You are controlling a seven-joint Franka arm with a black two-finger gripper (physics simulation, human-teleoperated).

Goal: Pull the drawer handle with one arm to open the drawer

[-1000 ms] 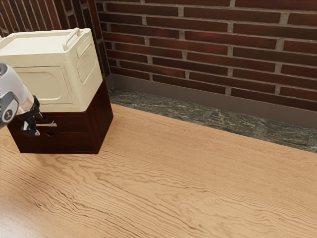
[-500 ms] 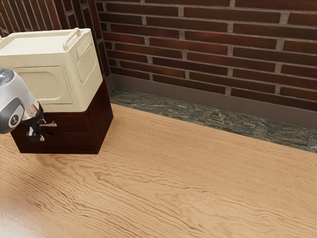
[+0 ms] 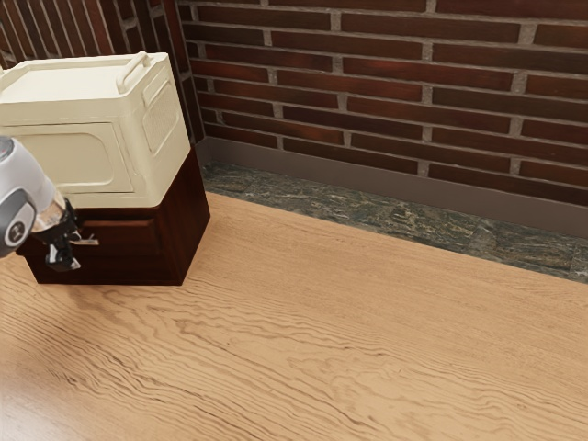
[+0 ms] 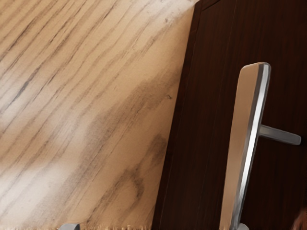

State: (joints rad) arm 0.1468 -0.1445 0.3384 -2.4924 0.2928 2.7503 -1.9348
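Jaws (image 3: 66,257) open, fingertips (image 4: 242,227) spread wide in the wrist view, down at the front of the dark wooden cabinet (image 3: 188,225). Silver drawer handle (image 3: 88,242) runs in between; its bar lies right by one fingertip, which is on the drawer-front side of it, and well apart from the other. Can't tell if that fingertip touches the bar. Handle is on the upper drawer (image 3: 129,236), whose front stands slightly out from the cabinet, so drawer is a little open. Handle's post joins the bar to the dark front.

Cabinet sits on the wood desk (image 3: 349,340), toward the exterior view's left. Cream box (image 3: 73,152) upright on top of it, with a loop handle (image 3: 134,73) on its top edge. Brick wall (image 3: 386,83) behind.
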